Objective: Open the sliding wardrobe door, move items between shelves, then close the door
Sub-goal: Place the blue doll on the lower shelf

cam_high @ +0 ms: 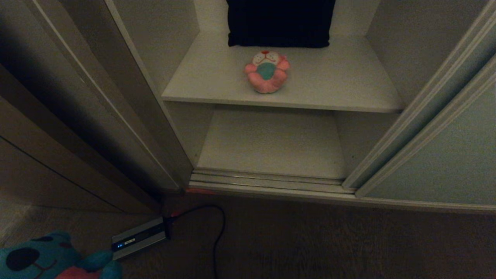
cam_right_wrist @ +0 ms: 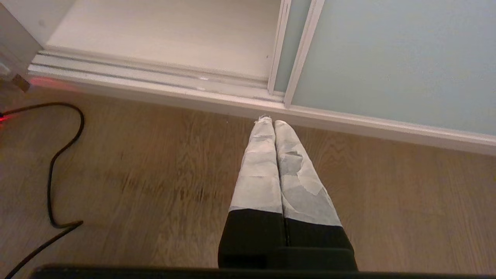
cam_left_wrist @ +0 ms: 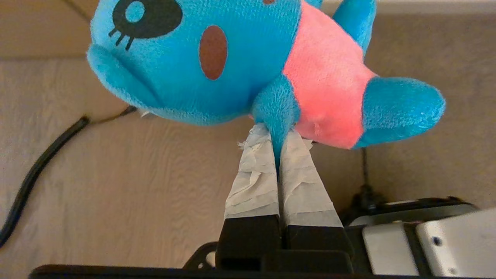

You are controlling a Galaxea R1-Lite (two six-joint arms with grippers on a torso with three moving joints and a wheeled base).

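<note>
My left gripper [cam_left_wrist: 276, 135] is shut on a limb of the teal-blue plush toy [cam_left_wrist: 217, 58] with the pink shirt and holds it above the wooden floor. In the head view that toy [cam_high: 46, 259] shows in the near left corner. The pink plush toy [cam_high: 266, 71] with the teal shirt lies on the upper shelf [cam_high: 333, 89] in front of a dark folded cloth [cam_high: 279, 23]. The lower shelf [cam_high: 271, 143] is bare. The sliding wardrobe door [cam_high: 445, 155] stands slid to the right, leaving the wardrobe open. My right gripper [cam_right_wrist: 270, 123] hangs shut and empty above the floor near the door [cam_right_wrist: 387, 58].
A ribbed metal floor track [cam_high: 267, 180] runs along the wardrobe's front. A brown side panel [cam_high: 77, 116] stands at the left. A small silver box with a blue light [cam_high: 139, 237] and a black cable [cam_high: 220, 232] lie on the floor.
</note>
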